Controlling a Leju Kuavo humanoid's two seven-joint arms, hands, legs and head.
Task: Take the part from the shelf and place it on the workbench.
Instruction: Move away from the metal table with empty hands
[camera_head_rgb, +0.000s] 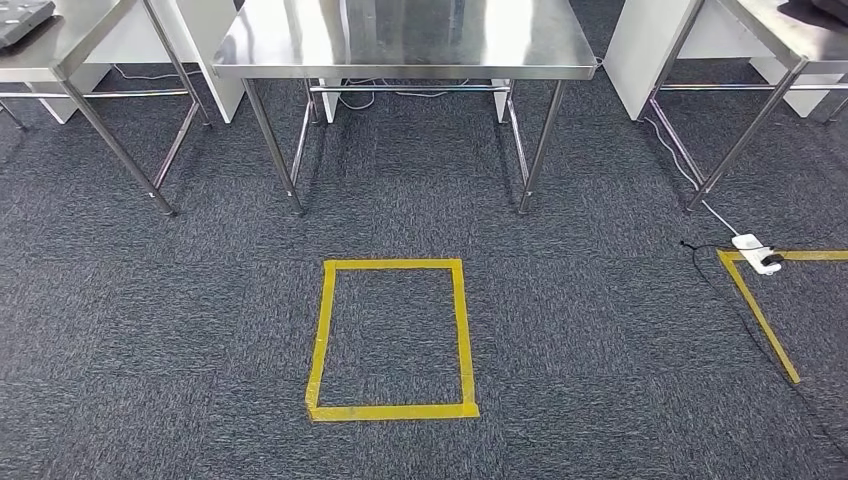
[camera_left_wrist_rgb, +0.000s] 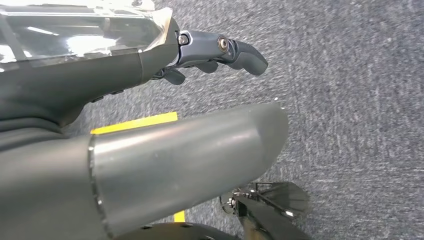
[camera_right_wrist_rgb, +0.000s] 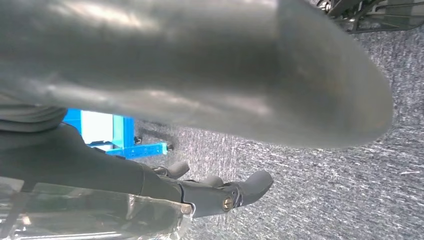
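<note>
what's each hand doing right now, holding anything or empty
Left hand: holds nothing, fingers loosely apart over the carpet.
Right hand: holds nothing, fingers loosely apart.

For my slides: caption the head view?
Steel table ahead; yellow tape rectangle on grey carpet.

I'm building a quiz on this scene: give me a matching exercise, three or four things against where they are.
Things:
1. steel table
2. yellow tape rectangle
3. white power strip
4. left hand

Places:
A. on the carpet, right of the rectangle, at a second tape outline's corner
B. over grey carpet, holding nothing
C. straight ahead, beyond the tape
D. on the carpet in front of the middle table

Pairs: 1-C, 2-D, 3-A, 4-B
</note>
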